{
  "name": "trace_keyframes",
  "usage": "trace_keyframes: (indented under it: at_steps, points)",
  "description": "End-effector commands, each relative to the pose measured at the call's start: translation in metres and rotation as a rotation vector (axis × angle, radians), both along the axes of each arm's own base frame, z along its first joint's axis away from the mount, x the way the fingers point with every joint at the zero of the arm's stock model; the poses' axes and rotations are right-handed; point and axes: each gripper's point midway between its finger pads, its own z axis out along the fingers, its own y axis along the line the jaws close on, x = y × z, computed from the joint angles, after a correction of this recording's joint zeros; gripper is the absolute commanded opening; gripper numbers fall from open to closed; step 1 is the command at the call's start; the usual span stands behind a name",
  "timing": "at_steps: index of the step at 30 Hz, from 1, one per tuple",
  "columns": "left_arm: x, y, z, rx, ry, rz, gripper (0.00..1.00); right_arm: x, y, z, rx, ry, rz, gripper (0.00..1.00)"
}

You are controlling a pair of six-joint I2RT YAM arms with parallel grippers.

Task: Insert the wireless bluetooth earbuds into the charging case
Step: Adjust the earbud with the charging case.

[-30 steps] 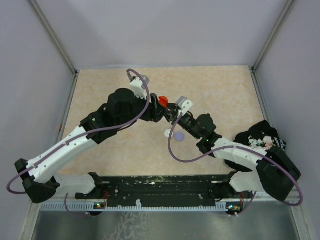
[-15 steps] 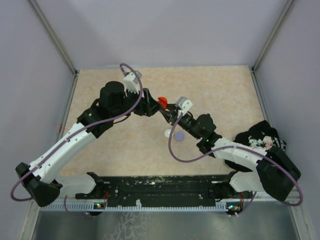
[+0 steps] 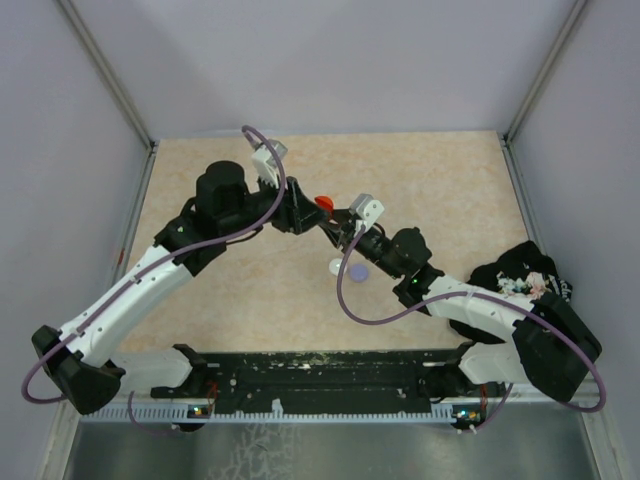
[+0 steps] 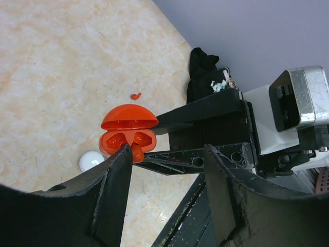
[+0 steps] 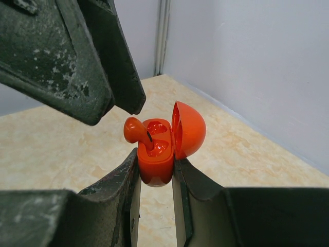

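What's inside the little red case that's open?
A small red plastic earbud sticks out of the red plastic charging case, not fully seated. The hollow beside it looks empty. How deep its stem goes is hidden by the case wall.

Case (image 3: pixel 325 201) boxed in: L gripper (image 3: pixel 308 212) crowds its left, R gripper (image 5: pixel 155 170) clamps it from below-right. Beyond case, twd back wall, table (image 3: pixel 420 170) open. Nearer than case: white disc (image 3: pixel 336 266), lavender disc (image 3: pixel 358 272). Cloth (image 3: pixel 520 275) far right of case.
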Motion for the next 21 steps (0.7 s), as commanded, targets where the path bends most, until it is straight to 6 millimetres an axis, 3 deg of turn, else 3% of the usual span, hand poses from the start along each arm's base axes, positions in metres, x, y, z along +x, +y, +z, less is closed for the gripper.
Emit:
trace_keyframes:
  at_steps: [1, 6, 21]
  points:
    - [-0.004, 0.0, -0.001, -0.012, -0.001, -0.026, 0.62, -0.005, 0.0, 0.03, 0.077, -0.052, 0.014, 0.0]
    - [-0.007, 0.0, -0.01, -0.006, 0.031, -0.031, 0.62, -0.005, -0.001, 0.032, 0.086, -0.053, 0.008, 0.0]
    - [-0.018, -0.008, 0.004, -0.067, 0.029, -0.101, 0.52, -0.003, -0.002, 0.026, 0.086, -0.042, -0.001, 0.0]
